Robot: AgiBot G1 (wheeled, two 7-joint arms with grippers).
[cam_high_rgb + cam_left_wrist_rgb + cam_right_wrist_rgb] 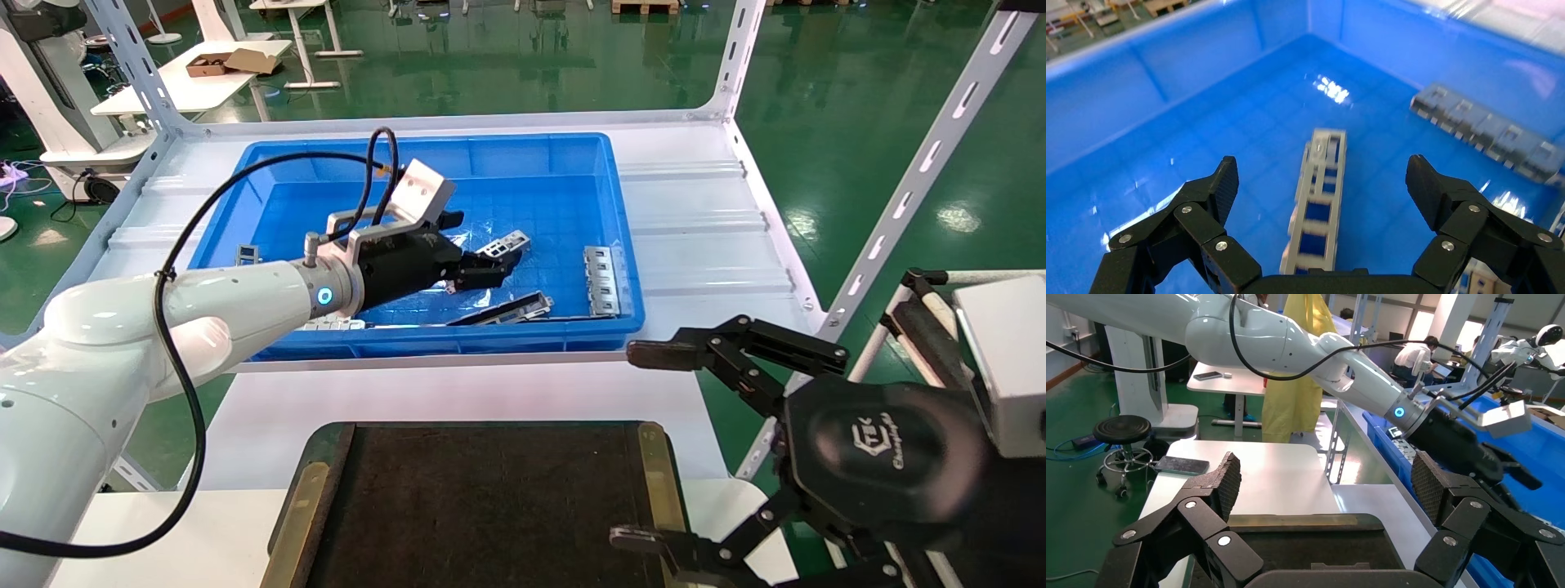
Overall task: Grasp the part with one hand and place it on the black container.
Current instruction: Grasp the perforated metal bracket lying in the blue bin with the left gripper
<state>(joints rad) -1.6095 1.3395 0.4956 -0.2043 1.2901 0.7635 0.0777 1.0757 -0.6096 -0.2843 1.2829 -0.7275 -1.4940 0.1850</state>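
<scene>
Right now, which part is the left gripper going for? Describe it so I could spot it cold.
Inside the blue bin, the open left gripper straddles the part: a slim silver strip with square cutouts. It lies alone mid-floor, unlike the stacked plates by the right wall.

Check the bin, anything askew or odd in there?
Nothing damaged or spilled. Parts lie scattered at mixed angles in the blue bin; the part lies flat between the left claw's open fingers. Black container holds nothing.

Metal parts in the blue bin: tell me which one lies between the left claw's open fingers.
The slim silver strip with square cutouts, lying lengthwise between the left claw's fingers; the wider grey stacked piece lies off to one side.
</scene>
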